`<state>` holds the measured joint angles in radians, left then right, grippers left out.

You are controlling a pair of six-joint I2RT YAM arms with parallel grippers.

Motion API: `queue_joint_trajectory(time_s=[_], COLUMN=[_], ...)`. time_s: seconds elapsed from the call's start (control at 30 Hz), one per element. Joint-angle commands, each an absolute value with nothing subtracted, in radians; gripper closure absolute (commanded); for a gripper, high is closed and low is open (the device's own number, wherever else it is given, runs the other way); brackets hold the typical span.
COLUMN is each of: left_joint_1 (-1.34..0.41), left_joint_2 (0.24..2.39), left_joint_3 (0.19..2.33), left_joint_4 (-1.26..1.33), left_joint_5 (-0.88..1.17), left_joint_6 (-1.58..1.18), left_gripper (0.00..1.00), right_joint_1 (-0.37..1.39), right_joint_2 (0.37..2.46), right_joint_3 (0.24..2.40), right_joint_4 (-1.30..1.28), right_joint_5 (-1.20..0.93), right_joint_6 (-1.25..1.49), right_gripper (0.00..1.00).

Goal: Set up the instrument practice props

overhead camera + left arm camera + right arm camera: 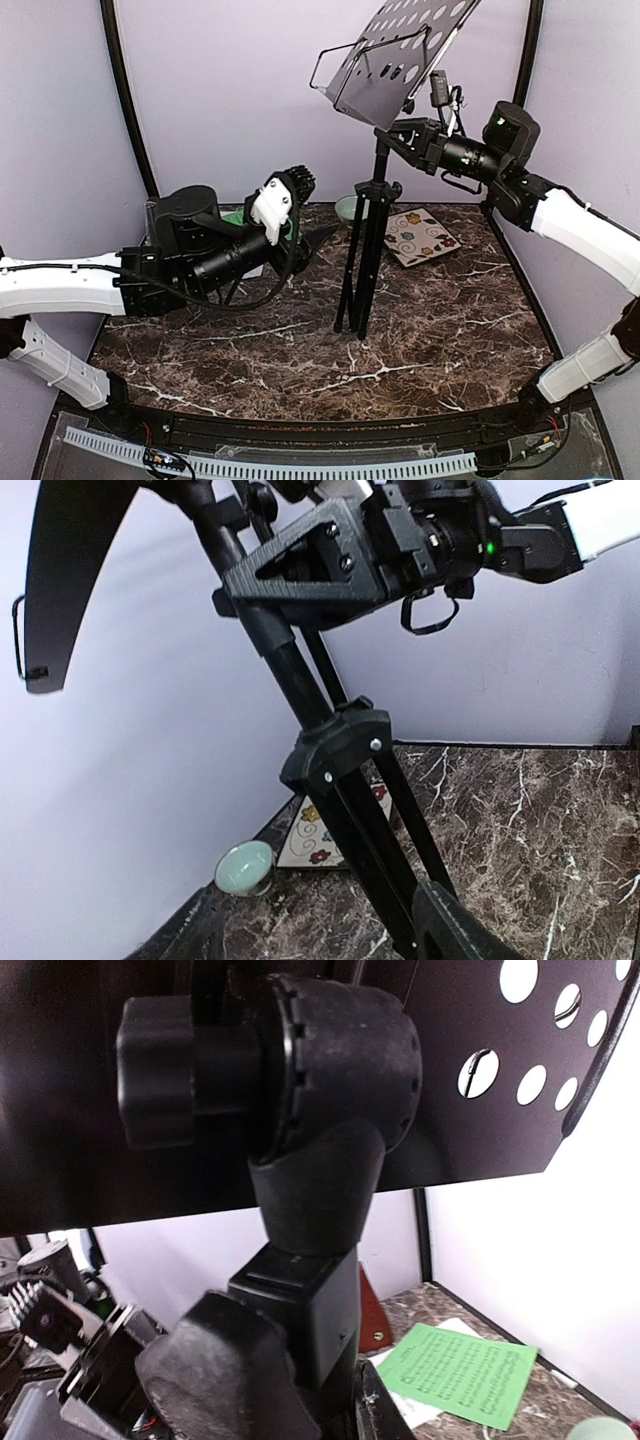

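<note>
Music stand [377,200]: we see it upright near the middle of the desk [450,340]. Its legs are spread only a little and its feet are on the marble.
Top plate [400,50]: black, full of holes, tilted, high at the back of the scene.
Right hand [395,135]: closed on the music stand's post just under the tilt joint. In its own wrist view we see its fingers [215,1380] against the square black section of the post.
Left hand [315,232]: raised, just left of the legs and not touching them. Its jaws are apart and we see nothing in them. Two fingers show at the bottom of its wrist view.
Green sheet [460,1370]: flat on the desk at the back left, largely covered by the left arm in the top view.
White sheet [405,1407]: under the green sheet, only its edges showing.
Metronome [372,1310]: just beside the sheets and partly behind the post. We cannot find it in the top view.
Bowl [348,207]: behind the stand, by the back wall.
Tile [420,237]: flat, right of the bowl.
</note>
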<state>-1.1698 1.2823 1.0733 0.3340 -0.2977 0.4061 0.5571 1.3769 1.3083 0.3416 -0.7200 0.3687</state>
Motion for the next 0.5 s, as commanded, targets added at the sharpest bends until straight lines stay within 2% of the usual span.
queue_joint_trajectory(time_s=[0.0,0.47], left_joint_1=[-1.167,-1.103], left_joint_2=[1.317,1.471], left_joint_3=[1.059,0.988], left_joint_4=[0.436,0.525], left_joint_5=[-0.396,-0.346], left_joint_6=[0.23,0.047], left_gripper=[0.34,0.5], right_joint_1=[0.567,0.653], right_joint_2=[1.263,1.204], right_joint_3=[1.319,1.226], right_joint_4=[0.592,0.556], right_joint_5=[-0.551,-0.358], right_joint_6=[0.332,0.193], right_gripper=[1.0,1.0])
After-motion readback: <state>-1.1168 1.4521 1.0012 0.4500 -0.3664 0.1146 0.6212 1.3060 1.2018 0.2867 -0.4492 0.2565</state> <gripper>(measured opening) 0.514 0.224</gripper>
